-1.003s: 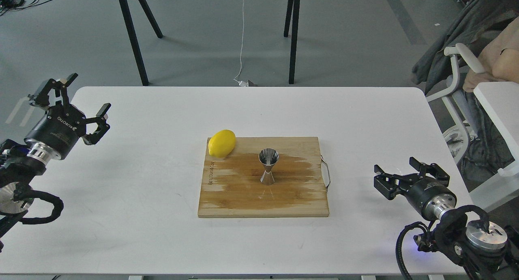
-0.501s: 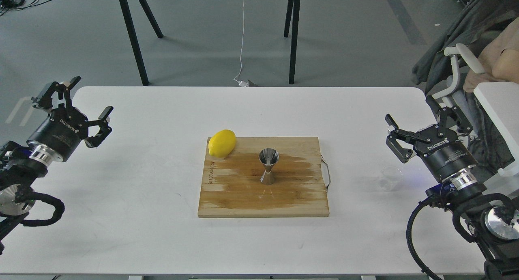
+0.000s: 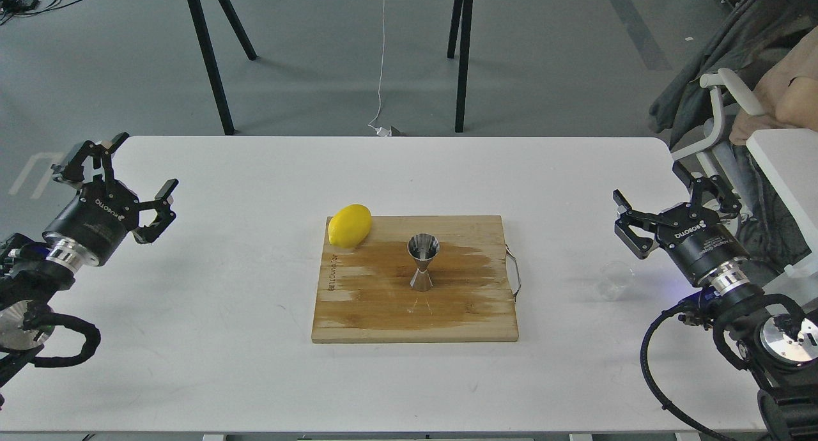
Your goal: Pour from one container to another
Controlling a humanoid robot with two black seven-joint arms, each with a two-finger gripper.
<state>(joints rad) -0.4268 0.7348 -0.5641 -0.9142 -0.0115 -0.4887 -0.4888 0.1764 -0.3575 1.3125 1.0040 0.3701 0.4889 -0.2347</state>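
Observation:
A small clear glass cup (image 3: 615, 280) stands upright on the white table at the right, off the cutting board. The steel hourglass jigger (image 3: 423, 262) stands upright in the middle of the wooden cutting board (image 3: 358, 313). My right gripper (image 3: 674, 201) hangs open above and just behind the cup, apart from it, with nothing between its fingers. My left gripper (image 3: 118, 169) is open over the table's far left edge, far from both containers.
A yellow lemon (image 3: 349, 225) lies on the board's back left corner. The board has a wire handle (image 3: 514, 271) on its right side. A white chair (image 3: 722, 128) and a seated person are beyond the table's right edge; black table legs (image 3: 211, 57) stand behind.
My right gripper rose from around the cup, leaving the cup standing on the table, and has settled slightly lower than half a second ago. My left gripper drifted a little down and right.

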